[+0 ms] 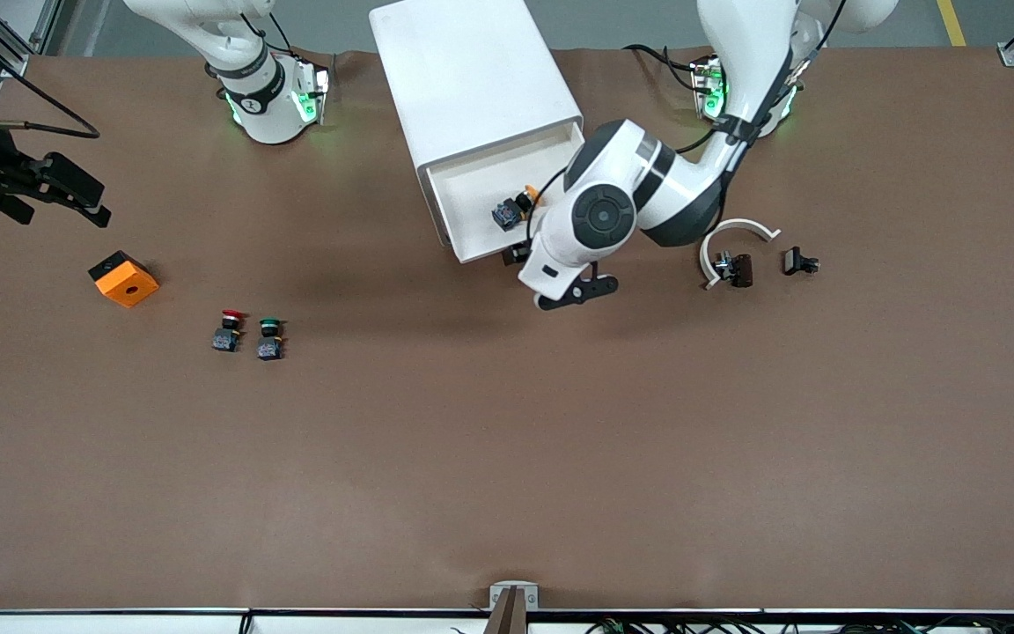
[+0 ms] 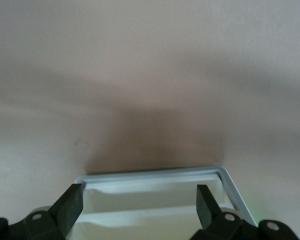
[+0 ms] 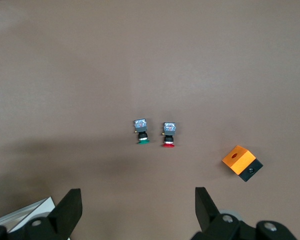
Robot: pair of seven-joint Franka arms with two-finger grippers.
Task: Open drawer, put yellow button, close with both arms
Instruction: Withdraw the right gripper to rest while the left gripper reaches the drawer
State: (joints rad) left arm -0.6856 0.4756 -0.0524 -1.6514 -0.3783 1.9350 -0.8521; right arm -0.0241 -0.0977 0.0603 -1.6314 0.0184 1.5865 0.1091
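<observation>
The white cabinet [image 1: 472, 79] stands between the arms' bases. Its top drawer [image 1: 472, 189] is pulled open toward the front camera. The yellow button [image 1: 514, 210] lies on its side in the drawer's white tray, about halfway across. My left gripper [image 1: 518, 254] is open and empty over the drawer's front edge, mostly hidden under its own wrist. In the left wrist view the drawer's rim [image 2: 155, 175] shows between the open fingers of the left gripper [image 2: 140, 200]. My right gripper [image 1: 89, 204] is open and empty, up over the table at the right arm's end, and also shows in its wrist view [image 3: 138, 205].
An orange block [image 1: 123, 278] [image 3: 241, 162], a red-capped button [image 1: 227, 330] [image 3: 168, 135] and a green-capped button [image 1: 269, 339] [image 3: 141, 132] lie toward the right arm's end. A white curved piece [image 1: 736, 233] and two small black parts [image 1: 734, 269] [image 1: 799, 261] lie toward the left arm's end.
</observation>
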